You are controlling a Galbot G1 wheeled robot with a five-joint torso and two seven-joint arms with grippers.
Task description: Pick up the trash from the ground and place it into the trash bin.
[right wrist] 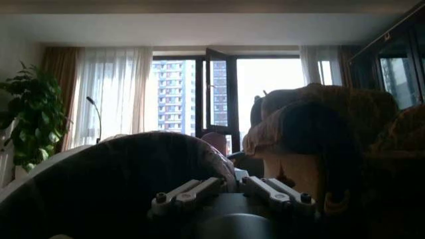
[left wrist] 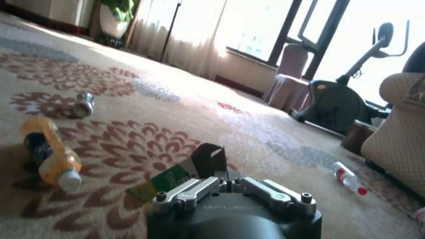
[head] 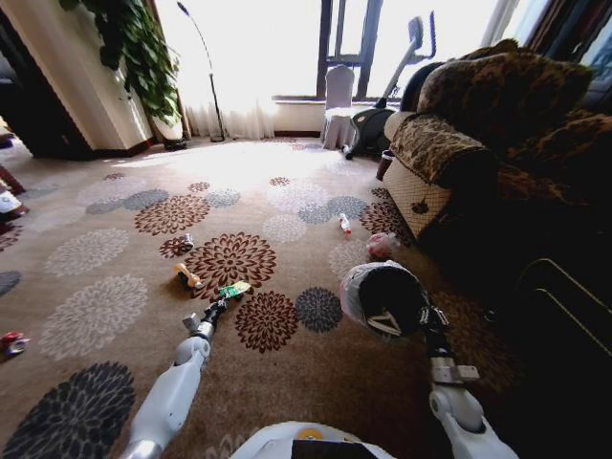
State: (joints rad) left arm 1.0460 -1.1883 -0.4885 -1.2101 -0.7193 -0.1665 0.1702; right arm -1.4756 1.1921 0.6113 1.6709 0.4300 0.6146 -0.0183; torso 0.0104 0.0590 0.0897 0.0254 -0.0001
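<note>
The left gripper [head: 221,304] is clenched on the green wrapper [left wrist: 161,182]; the right gripper [head: 428,316] grasps the bin [head: 384,298]'s rim, best held level.

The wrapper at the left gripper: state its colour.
Green; the wrapper shows best in the left wrist view, just ahead of the left gripper.

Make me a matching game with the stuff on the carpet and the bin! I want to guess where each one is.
Things:
1. green wrapper
2. trash bin
3. clear bottle with a red cap
4. orange bottle

Places:
A. held up off the floor by the right gripper
B. on the carpet near the sofa
C. at the tip of the left gripper
D. lying on a red flower pattern, apart from both arms

Pairs: 1-C, 2-A, 3-B, 4-D
</note>
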